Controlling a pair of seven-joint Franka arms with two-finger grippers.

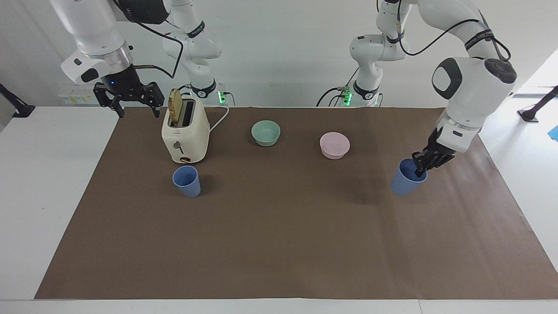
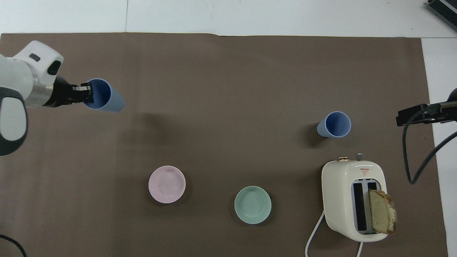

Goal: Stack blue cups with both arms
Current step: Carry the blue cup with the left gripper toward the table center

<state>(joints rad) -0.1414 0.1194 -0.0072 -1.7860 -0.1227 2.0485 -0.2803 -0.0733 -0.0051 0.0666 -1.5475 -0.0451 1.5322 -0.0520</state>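
My left gripper (image 1: 421, 168) (image 2: 86, 93) is shut on the rim of one blue cup (image 1: 403, 179) (image 2: 105, 98). It holds that cup tilted in the air above the brown mat, at the left arm's end of the table. The other blue cup (image 1: 187, 181) (image 2: 334, 124) stands upright on the mat, right in front of the toaster. My right gripper (image 1: 128, 104) hangs open and high beside the toaster at the right arm's end, holding nothing; in the overhead view only its edge shows.
A cream toaster (image 1: 185, 133) (image 2: 353, 198) with a bread slice sticking up stands close to the robots. A mint-green bowl (image 1: 266, 132) (image 2: 252, 205) and a pink bowl (image 1: 335, 145) (image 2: 167, 184) sit between the arms' ends. The brown mat (image 1: 279, 244) covers the table.
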